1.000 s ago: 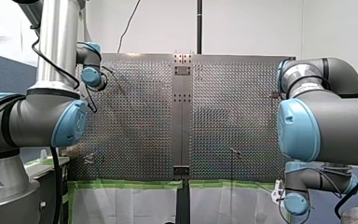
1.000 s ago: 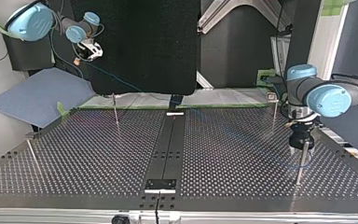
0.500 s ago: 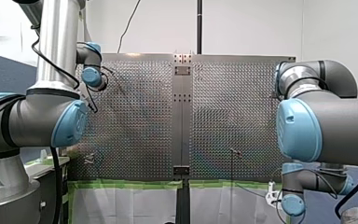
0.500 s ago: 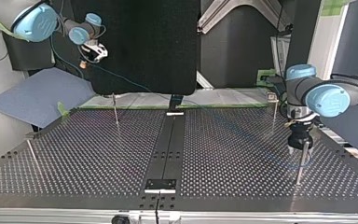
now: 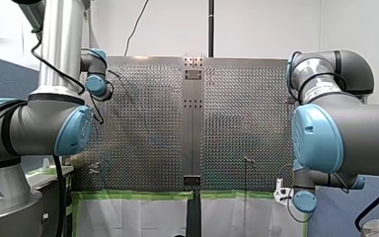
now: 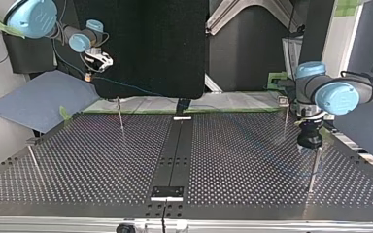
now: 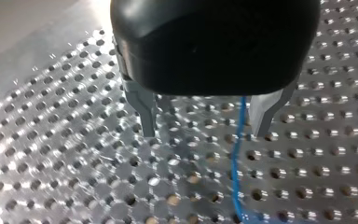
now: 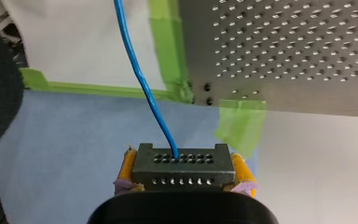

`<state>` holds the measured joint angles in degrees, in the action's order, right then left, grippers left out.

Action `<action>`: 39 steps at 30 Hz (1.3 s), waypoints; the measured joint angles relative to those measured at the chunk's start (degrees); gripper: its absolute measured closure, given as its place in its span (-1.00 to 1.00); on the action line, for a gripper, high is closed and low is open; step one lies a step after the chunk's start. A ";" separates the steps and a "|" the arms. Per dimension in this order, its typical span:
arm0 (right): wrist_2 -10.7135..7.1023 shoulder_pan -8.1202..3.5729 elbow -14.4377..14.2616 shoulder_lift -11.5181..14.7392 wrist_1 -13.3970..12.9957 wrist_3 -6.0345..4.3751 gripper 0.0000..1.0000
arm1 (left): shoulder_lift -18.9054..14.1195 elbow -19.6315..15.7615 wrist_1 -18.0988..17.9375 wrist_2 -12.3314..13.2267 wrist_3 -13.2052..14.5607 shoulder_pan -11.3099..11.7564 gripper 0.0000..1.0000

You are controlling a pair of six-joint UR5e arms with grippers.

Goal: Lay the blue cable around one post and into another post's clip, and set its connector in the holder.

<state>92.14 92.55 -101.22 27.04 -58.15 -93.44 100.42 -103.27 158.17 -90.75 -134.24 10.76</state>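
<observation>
**Connector clamped off the table, cable strung across it**

The dark grey connector [image 8: 179, 163], a block with rows of small holes, sits level between my right gripper's [image 8: 179, 175] yellow pads [image 8: 240, 170]. In the top view it hangs past the table [image 6: 77, 160], at 10 o'clock from the table's middle. The thin blue cable [image 8: 140, 79] leaves the connector's face and passes between my left gripper's [image 7: 205, 130] spread fingers [image 7: 144, 109]. Slim upright posts [image 6: 120, 114] stand at 11, 9, 2 and 4 o'clock.
</observation>
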 joint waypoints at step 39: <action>0.15 1.69 0.02 0.52 -0.82 -3.47 1.00 | -3.82 -2.52 10.35 -4.23 5.44 -1.99 -1.00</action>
<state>92.30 94.25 -101.20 27.56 -58.97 -96.91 96.59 -105.79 168.52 -94.98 -128.80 8.78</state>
